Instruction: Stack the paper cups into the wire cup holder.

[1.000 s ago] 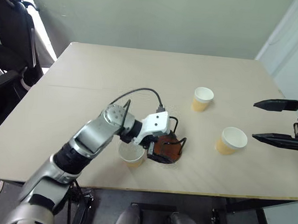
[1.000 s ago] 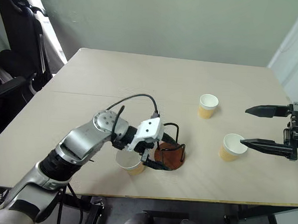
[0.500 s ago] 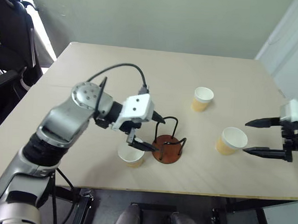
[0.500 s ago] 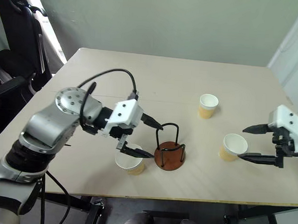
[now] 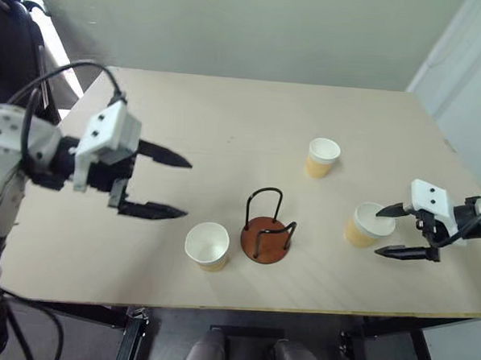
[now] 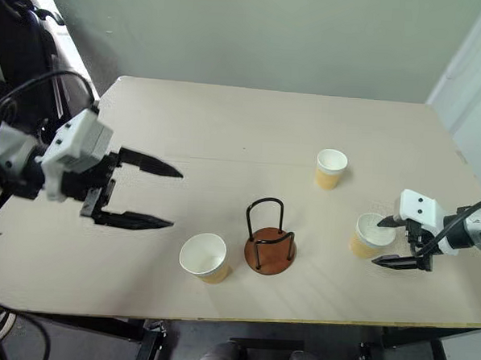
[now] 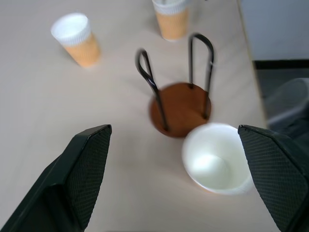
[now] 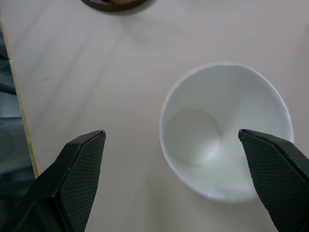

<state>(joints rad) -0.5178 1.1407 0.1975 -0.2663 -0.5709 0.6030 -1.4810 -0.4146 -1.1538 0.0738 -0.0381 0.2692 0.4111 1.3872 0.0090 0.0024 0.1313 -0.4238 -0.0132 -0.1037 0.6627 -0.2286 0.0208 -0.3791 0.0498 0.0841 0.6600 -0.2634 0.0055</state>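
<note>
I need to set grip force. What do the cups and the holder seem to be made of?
Paper cups: apparently thin matte paper, tan outside, white inside, rolled rim. Wire cup holder: thin black wire loops, probably metal, on a reddish-brown disc, possibly wood.

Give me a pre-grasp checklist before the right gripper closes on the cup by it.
1. Right gripper open: ok.
2. Target cup upright on the table: ok.
3. Fingers straddling the cup: not ok, it sits toward one finger.
4. Wire cup holder upright and empty: ok.
5. Left gripper open, clear of the holder: ok.
6. Other two cups upright: ok.
</note>
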